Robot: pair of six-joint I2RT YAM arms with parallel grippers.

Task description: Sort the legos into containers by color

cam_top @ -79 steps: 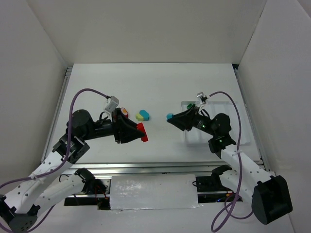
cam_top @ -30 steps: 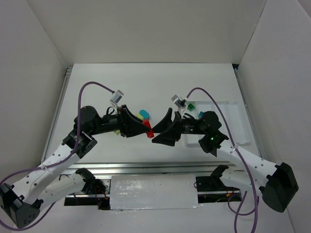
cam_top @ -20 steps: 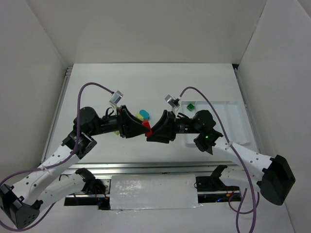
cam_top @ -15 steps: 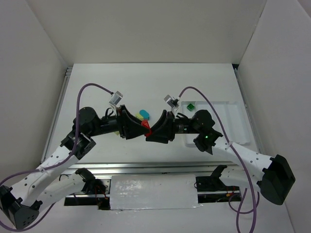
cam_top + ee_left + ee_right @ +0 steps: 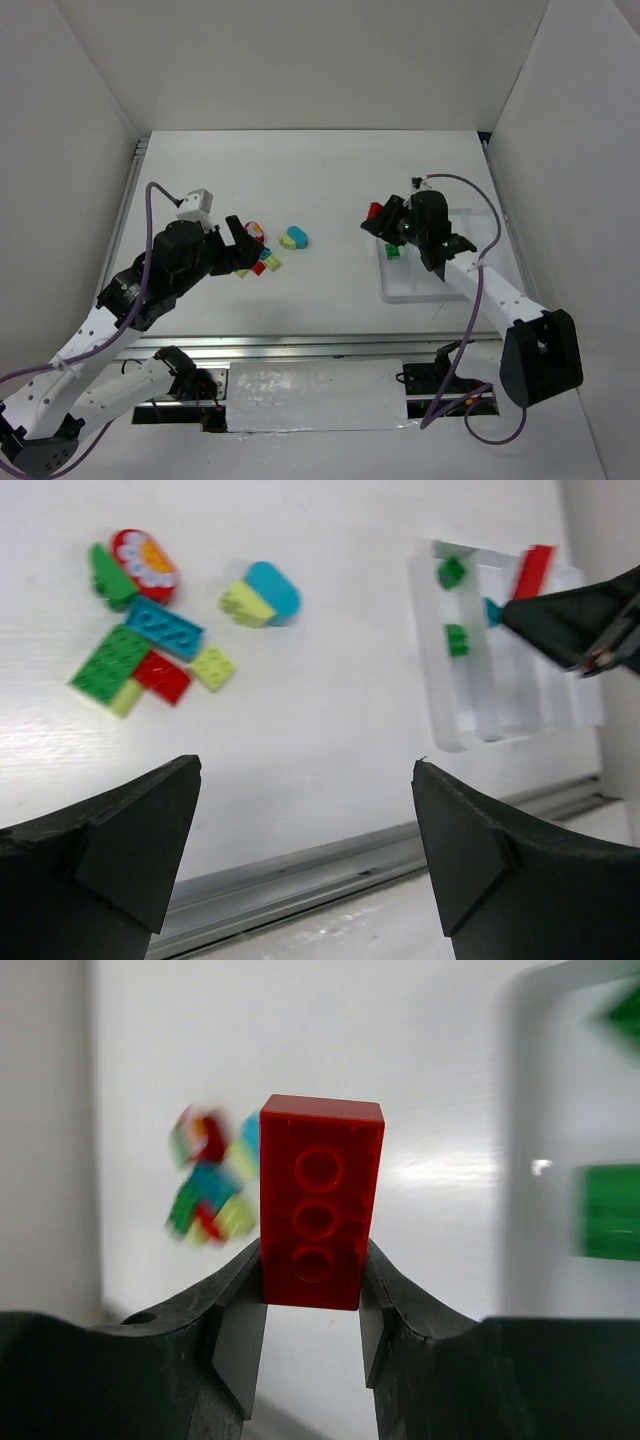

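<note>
The white worktop (image 5: 330, 170) carries the tray (image 5: 440, 292) by its right edge. Since the earlier frames, when both arms met at the worktop's middle over one red brick, they have been drawn apart. The left gripper (image 5: 232, 238) has been pulled back toward the left edge, and its jaws are released wide with nothing between them. The right gripper (image 5: 380, 218) has been carried to the far left corner of the tray. The red brick (image 5: 322, 1200) is clenched upright between its fingers (image 5: 240, 1330); the compartment beneath it cannot be told.

Two green bricks (image 5: 451, 572) are seen in the tray's leftmost compartment, and a teal one (image 5: 491, 610) in the next. The loose pile of legos (image 5: 255, 257) is left mid-worktop toward the left. A yellow-and-teal piece (image 5: 293, 237) is seen just to its right.
</note>
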